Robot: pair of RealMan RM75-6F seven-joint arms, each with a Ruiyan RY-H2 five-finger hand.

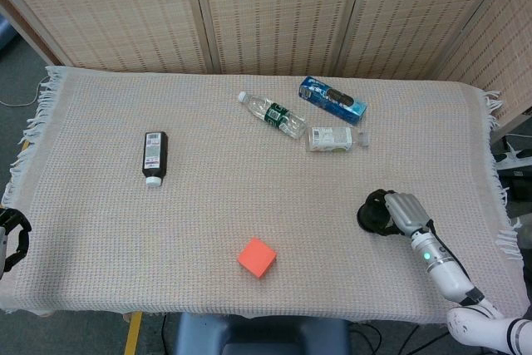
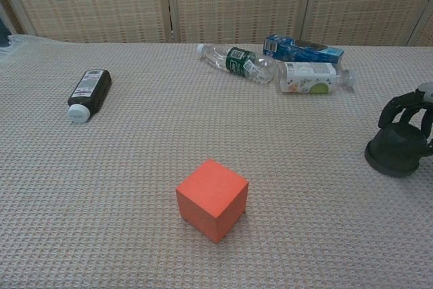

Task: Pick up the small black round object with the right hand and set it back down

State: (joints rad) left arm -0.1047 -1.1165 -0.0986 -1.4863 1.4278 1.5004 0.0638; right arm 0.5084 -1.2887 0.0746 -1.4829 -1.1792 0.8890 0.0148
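Dark fingers (image 2: pixel 399 107) of the right hand (image 1: pixel 401 212) curl down over the small black round object (image 2: pixel 396 152), which sits on the bench (image 1: pixel 208 230) at about 4 o'clock; whether they actually grip it cannot be told. An orange cube (image 1: pixel 257 257) lies at 6 o'clock, a dark bottle (image 1: pixel 155 156) at 9, clear bottles (image 1: pixel 273 114) and a blue box (image 1: pixel 332 100) at 1. The left hand (image 1: pixel 12 237) hangs at the bench's 8 o'clock edge, fingers curled.
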